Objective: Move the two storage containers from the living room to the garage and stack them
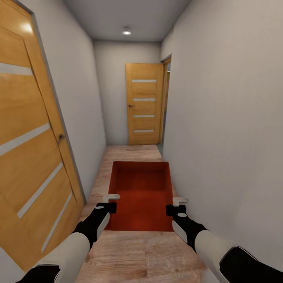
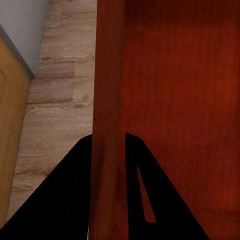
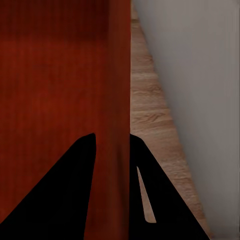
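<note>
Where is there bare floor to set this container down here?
Bare wood floor lies ahead, between the container and the far door. It is tight beside the container: right wall close, left door near.

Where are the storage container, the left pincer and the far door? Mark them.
storage container (image 1: 143, 196): head view, inner bottom.
left pincer (image 2: 108, 150): left wrist view, between fingertips astride the wall.
far door (image 1: 144, 104): head view, middle panel.
</note>
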Motion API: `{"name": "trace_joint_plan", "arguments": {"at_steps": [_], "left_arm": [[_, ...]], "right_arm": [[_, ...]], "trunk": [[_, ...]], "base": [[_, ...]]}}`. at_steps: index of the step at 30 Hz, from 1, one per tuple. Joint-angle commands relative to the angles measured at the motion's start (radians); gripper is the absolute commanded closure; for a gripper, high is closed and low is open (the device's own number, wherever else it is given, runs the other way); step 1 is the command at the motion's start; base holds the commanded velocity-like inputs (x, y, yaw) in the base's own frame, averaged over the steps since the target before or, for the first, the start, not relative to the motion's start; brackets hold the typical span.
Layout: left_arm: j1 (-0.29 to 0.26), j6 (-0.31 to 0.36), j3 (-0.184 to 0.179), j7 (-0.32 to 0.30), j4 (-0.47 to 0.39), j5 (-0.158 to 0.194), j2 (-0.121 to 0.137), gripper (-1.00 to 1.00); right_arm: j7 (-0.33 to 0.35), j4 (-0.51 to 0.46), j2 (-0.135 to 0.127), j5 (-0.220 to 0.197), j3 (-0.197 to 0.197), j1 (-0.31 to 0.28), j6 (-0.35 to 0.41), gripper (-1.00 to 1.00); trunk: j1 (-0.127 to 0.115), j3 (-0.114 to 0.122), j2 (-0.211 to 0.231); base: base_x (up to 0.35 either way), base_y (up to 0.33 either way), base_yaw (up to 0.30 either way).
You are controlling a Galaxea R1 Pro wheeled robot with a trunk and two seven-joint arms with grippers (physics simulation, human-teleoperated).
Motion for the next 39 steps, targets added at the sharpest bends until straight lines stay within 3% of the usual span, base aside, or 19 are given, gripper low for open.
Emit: {"name": "trace_joint_plan", "arguments": {"at_steps": [1, 39], "left_arm": [[0.0, 0.004, -0.011, 0.004, 0.025, 0.012, 0.037, 1.0], [0.0, 0.003, -0.01, 0.006, 0.026, 0.012, 0.037, 1.0]], "right_arm": [[0.0, -0.003, -0.001, 0.005, -0.01, -0.002, -0.027, 1.0], [0.0, -0.003, -0.001, 0.005, -0.01, -0.002, -0.027, 1.0]], "trunk": [[0.001, -0.002, -0.002], [0.001, -0.002, -0.002]], "base": [[0.318, 0.097, -0.001], [0.319, 0.074, 0.0]]}}
